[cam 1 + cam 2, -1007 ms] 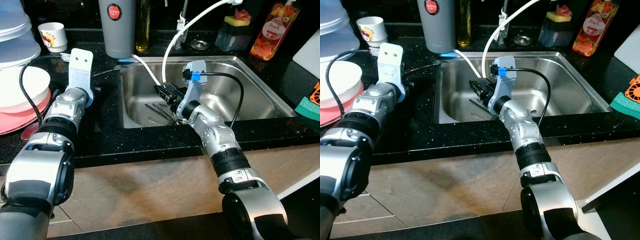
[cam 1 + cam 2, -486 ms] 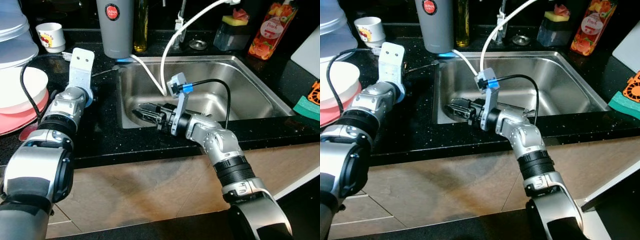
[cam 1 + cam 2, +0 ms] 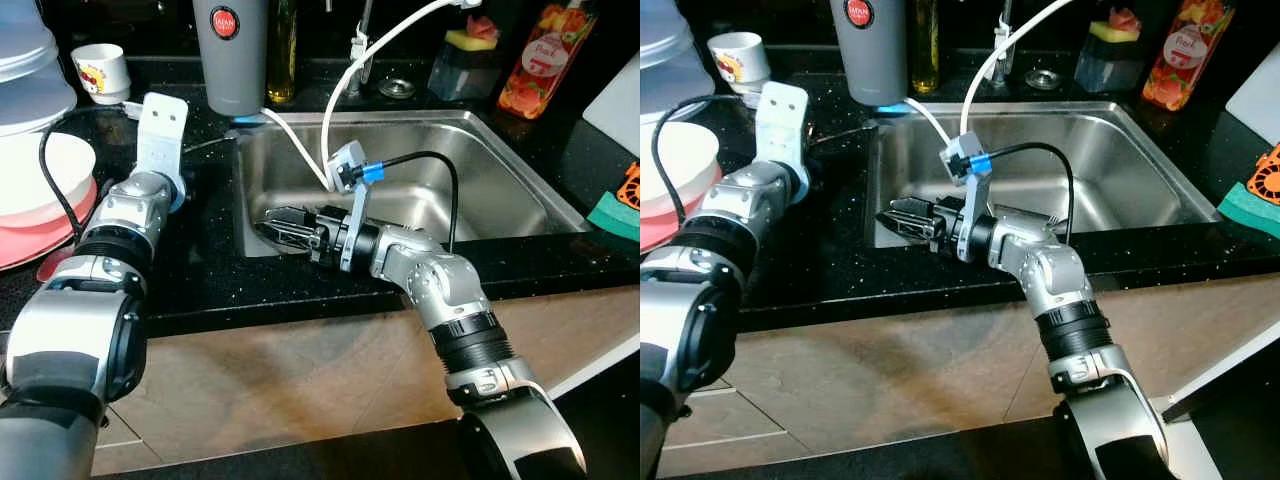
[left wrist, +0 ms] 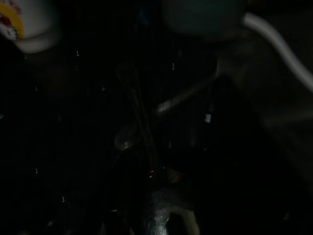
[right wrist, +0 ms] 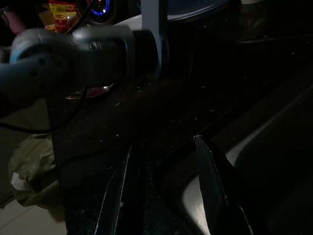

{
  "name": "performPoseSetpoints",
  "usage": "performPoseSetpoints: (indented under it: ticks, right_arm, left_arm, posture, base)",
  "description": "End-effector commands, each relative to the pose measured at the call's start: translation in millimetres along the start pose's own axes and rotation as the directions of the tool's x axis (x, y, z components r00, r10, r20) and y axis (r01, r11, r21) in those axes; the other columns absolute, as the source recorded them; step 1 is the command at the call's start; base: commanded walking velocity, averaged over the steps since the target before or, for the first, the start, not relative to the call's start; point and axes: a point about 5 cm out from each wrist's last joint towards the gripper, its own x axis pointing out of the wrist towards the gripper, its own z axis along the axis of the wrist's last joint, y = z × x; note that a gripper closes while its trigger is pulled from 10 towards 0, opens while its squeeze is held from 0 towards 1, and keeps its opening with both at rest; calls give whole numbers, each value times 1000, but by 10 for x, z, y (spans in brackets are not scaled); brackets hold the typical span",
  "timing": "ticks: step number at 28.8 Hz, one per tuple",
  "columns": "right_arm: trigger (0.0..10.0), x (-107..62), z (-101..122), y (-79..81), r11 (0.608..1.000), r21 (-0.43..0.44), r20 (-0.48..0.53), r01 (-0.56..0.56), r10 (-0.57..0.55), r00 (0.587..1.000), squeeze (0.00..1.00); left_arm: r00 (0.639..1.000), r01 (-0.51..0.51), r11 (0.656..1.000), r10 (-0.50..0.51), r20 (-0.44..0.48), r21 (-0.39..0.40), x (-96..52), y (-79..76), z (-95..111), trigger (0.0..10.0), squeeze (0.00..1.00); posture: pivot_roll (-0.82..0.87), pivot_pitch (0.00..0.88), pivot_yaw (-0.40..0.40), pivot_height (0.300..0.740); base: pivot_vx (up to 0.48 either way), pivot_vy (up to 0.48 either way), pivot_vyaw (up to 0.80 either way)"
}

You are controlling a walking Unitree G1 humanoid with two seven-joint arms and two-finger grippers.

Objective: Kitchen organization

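Note:
My right gripper (image 3: 268, 221) reaches leftward over the front-left corner of the steel sink (image 3: 520, 200). Its two black fingers (image 5: 211, 196) stand apart in the right wrist view, open, and I see nothing between them; below them lie the sink rim and the black counter (image 5: 161, 107). My left arm (image 3: 150, 190) rests on the counter left of the sink, pointing toward the back. A thin metal utensil (image 3: 212, 146) lies on the counter just past it, faintly visible in the dark left wrist view as a pale handle (image 4: 188, 95).
A grey tumbler (image 3: 232, 55), a printed cup (image 3: 103, 72) and an oil bottle (image 3: 283, 50) stand at the back. Pink and white plates (image 3: 40, 190) are stacked at far left. A white hose (image 3: 350, 80) hangs into the sink. A soap bottle (image 3: 540, 60) and a green sponge (image 3: 612, 212) are at right.
My right gripper swung left from over the cutlery on the sink floor to the front-left corner, then crept a little further left. The left arm stayed put.

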Motion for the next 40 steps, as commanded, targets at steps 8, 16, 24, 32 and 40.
performPoseSetpoints:
  ticks: [8,16,24,32,40]
  right_arm:
    - [10000,-50,66,29,1000,18,31,-26,25,999,0]
    - [10000,-26,214,-29,998,9,133,66,-67,989,0]
    - [10000,-174,671,-254,947,147,398,287,-322,859,0]
    - [10000,-133,824,-166,950,209,462,232,-305,832,0]
    - [10000,-44,792,-90,955,229,442,189,-275,854,1000]
  left_arm:
    - [958,111,987,-75,278,-117,-136,-222,686,0,0]
    - [802,442,888,-327,500,-128,-373,-504,802,0,0]
    - [686,671,738,-580,440,-73,-646,-633,376,0,0]
    - [602,703,704,-666,441,104,-829,-617,202,0,0]
    - [553,748,649,-724,413,136,-919,-761,96,0,0]
  posture:
    - [-18,171,-33,740]
    - [-11,158,-27,740]
    - [-6,168,-29,740]
    - [-2,171,-29,740]
    - [-3,175,-32,740]
  base:
    - [0,0,0]
    - [0,0,0]
    - [0,0,0]
    - [0,0,0]
    - [0,0,0]
